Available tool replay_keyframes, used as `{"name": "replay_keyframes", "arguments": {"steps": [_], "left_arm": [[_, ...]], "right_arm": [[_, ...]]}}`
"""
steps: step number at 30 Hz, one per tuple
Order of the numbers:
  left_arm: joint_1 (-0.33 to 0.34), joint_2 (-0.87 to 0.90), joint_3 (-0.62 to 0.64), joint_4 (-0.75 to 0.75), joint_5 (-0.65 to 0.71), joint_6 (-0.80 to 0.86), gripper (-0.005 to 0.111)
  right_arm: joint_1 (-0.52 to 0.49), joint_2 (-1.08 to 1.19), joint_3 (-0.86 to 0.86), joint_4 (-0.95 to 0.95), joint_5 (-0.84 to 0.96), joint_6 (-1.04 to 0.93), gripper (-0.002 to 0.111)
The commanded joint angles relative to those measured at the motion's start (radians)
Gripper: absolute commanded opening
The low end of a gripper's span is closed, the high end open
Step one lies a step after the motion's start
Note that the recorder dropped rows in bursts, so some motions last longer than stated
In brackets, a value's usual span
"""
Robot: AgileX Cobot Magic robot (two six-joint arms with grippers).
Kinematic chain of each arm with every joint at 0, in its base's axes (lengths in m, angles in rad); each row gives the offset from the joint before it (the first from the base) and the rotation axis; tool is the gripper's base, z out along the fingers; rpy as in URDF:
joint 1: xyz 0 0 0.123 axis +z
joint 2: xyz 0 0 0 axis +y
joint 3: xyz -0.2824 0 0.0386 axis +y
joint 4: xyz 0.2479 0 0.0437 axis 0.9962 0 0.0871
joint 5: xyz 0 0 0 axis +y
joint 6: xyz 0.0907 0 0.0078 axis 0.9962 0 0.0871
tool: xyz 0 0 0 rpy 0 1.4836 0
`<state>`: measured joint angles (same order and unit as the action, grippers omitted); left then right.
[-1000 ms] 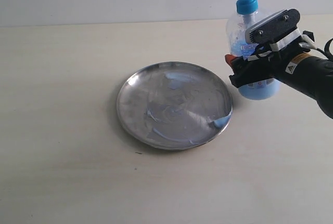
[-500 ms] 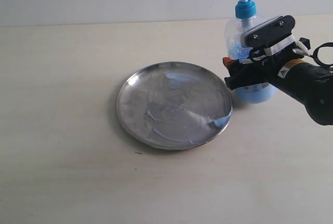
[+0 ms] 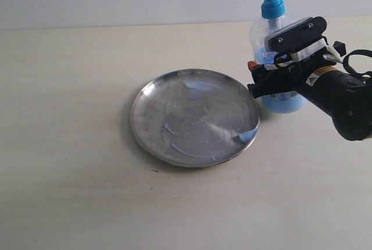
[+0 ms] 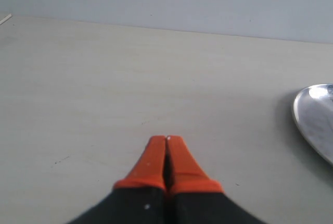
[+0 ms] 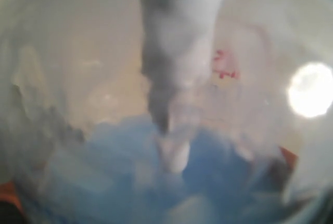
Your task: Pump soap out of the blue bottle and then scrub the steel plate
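The right pincer (image 3: pixel 256 77) wraps the bottle (image 3: pixel 261 36), blocking its label and waist in the exterior view, and the arm behind runs off the right edge. The right wrist view is all blur, the print unreadable. In the left wrist view the plate (image 4: pixel 315 114) is sliced by the edge, just a sliver showing.
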<state>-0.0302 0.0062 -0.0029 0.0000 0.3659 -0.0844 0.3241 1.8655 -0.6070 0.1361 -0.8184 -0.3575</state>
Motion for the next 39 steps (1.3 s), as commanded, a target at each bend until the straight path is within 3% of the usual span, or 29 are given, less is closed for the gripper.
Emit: {"name": "replay_keyframes", "arguments": {"steps": [1,16,24,30,39], "left_arm": [[0.000,-0.006,0.003,0.000,-0.014,0.002,0.000],[0.000,-0.006,0.001,0.000,0.002,0.002,0.000],[-0.007,0.104,-0.112,0.000,0.005,0.002,0.000],[-0.074,0.205,-0.215,0.000,0.005,0.002,0.000],[-0.246,0.449,-0.440,0.000,0.005,0.002,0.000]], "right_arm": [[0.002,0.008,-0.020,-0.005,-0.140,0.009,0.000],[0.002,0.044,-0.020,-0.005,-0.169,0.065,0.000],[0.002,0.044,-0.020,-0.009,-0.183,0.070,0.000],[0.002,0.044,-0.018,-0.016,-0.208,0.070,0.000],[0.002,0.044,-0.018,-0.016,-0.229,0.070,0.000]]}}
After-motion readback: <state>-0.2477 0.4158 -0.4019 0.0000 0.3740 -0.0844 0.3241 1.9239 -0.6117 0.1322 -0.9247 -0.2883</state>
